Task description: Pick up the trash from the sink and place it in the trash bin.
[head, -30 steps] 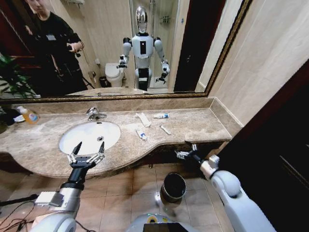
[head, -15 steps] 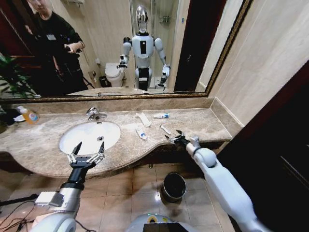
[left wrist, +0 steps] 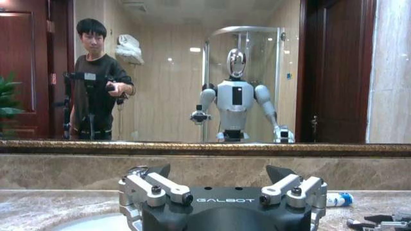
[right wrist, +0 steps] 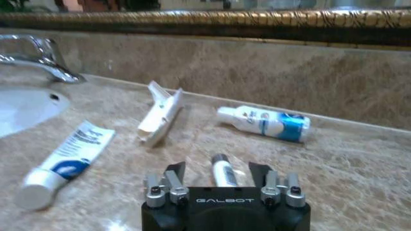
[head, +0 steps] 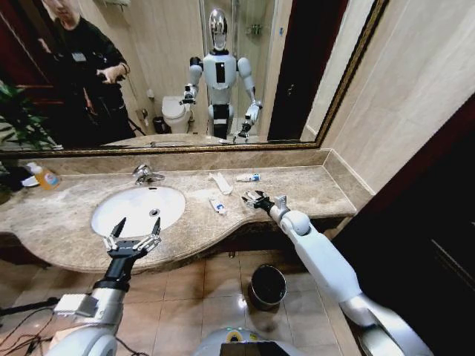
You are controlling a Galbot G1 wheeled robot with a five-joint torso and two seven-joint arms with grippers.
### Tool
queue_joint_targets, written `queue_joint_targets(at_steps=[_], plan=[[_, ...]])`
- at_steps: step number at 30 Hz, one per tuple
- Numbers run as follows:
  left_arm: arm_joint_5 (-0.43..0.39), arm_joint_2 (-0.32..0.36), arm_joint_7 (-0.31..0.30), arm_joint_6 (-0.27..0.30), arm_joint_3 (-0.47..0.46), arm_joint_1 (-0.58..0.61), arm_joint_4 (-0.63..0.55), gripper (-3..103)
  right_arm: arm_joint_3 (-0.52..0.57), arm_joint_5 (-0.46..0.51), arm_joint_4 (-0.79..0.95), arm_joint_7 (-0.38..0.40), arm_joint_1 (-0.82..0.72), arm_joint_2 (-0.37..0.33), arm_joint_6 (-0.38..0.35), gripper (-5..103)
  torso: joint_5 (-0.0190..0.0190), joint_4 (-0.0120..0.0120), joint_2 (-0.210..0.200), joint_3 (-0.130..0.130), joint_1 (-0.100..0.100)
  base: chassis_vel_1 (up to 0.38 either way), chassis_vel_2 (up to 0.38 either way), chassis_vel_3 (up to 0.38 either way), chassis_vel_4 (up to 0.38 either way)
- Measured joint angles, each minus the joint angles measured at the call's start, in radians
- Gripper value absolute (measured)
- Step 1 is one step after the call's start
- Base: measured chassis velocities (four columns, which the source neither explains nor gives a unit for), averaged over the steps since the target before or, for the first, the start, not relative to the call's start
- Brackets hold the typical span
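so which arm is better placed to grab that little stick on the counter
Right. The right gripper sits open directly over the white stick, which lies between its fingers in the right wrist view. The left gripper is open too, but hangs at the front edge of the sink, away from the stick.

four pieces of trash lie on the counter (head: 312, 189): one flat white packet (head: 220, 182), two white-and-blue tubes (head: 248, 178) (head: 217, 206), one small white stick (right wrist: 223, 172). one sink (head: 138, 210), one trash bin (head: 266, 286), two grippers (head: 132, 239) (head: 256, 199).
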Motion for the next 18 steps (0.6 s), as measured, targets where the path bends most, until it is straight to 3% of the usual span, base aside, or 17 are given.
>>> queue_joint_targets(at_steps=[3,5,13,18], plan=[[0.0,0.0,0.0,0.0,0.0,0.0,0.0,100,0.001,-0.001,-0.012,-0.001,0.003,-0.004,-0.001,61,0.0,0.0,0.0,0.0,0.0,0.0,0.0,0.0,0.0],[0.0,0.0,0.0,0.0,0.0,0.0,0.0,100,0.006,-0.001,-0.023,-0.003,0.002,-0.007,-0.001,50,0.0,-0.0001,0.0,0.0,0.0,0.0,0.0,0.0,0.0],[0.0,0.0,0.0,0.0,0.0,0.0,0.0,100,0.014,-0.005,-0.017,-0.002,-0.011,-0.012,-0.001,25,0.0,-0.0001,0.0,0.0,0.0,0.0,0.0,0.0,0.0],[0.0,0.0,0.0,0.0,0.0,0.0,0.0,100,0.014,-0.006,-0.009,-0.002,-0.013,-0.012,-0.003,19,0.0,-0.0001,0.0,0.0,0.0,0.0,0.0,0.0,0.0]])
